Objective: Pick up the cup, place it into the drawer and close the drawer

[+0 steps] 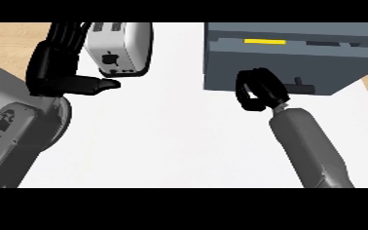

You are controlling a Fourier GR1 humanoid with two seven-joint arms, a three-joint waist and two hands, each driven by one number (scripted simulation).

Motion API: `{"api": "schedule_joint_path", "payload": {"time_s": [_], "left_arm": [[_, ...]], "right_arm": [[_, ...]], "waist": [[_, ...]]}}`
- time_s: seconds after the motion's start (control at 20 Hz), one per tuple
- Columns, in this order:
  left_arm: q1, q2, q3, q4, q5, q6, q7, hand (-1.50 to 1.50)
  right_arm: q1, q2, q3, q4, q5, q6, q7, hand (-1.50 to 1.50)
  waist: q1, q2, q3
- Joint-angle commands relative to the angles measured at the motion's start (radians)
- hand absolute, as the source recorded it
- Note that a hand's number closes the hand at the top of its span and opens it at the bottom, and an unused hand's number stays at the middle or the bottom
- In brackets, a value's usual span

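Toaster [120,46] with black apple logo

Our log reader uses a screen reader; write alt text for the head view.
The right hand, fingers curled, sits against the dark grey drawer unit by its front handle. The left hand rests at the left edge beside a white toaster on the white counter.

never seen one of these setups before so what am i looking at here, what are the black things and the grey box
One picture, taken from a humanoid robot's head, looking steeply down at a white counter. The black things are its hands on grey forearms. The left hand rests open at the left edge, beside a white toaster. The right hand has its fingers curled at the front of the grey drawer unit, next to its small dark handle. Neither hand visibly holds anything. No cup can be made out; a yellow strip shows in the drawer.
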Motion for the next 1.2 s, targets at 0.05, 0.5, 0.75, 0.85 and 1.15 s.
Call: {"api": "schedule_joint_path", "payload": {"time_s": [0.05,0.5,0.75,0.85,1.15], "left_arm": [[0.071,0.011,0.02,-0.033,-0.001,-0.042,-0.016,-1.5],[0.093,0.043,0.065,-0.013,0.023,-0.148,-0.028,-1.5],[0.139,0.013,0.036,-0.038,0.006,-0.15,-0.06,-1.5],[0.091,0.007,0.039,-0.035,0.025,-0.163,-0.028,-1.5],[0.089,0.0,0.037,-0.024,0.009,-0.157,-0.035,-1.5]], "right_arm": [[-0.172,0.0,-0.089,0.327,-0.008,-0.066,-0.082,1.5],[-0.349,-0.078,-0.169,0.573,-0.035,-0.01,-0.145,1.5],[-0.375,-0.114,-0.207,0.596,-0.067,0.017,-0.162,1.5],[-0.405,-0.111,-0.216,0.596,-0.076,0.035,-0.145,1.5],[-0.4,-0.139,-0.255,0.582,-0.114,0.034,-0.203,1.5]], "waist": [[0.015,0.013,0.003],[0.033,0.029,0.003],[0.06,0.036,0.003],[0.062,0.043,0.004],[0.062,0.049,0.005]]}}
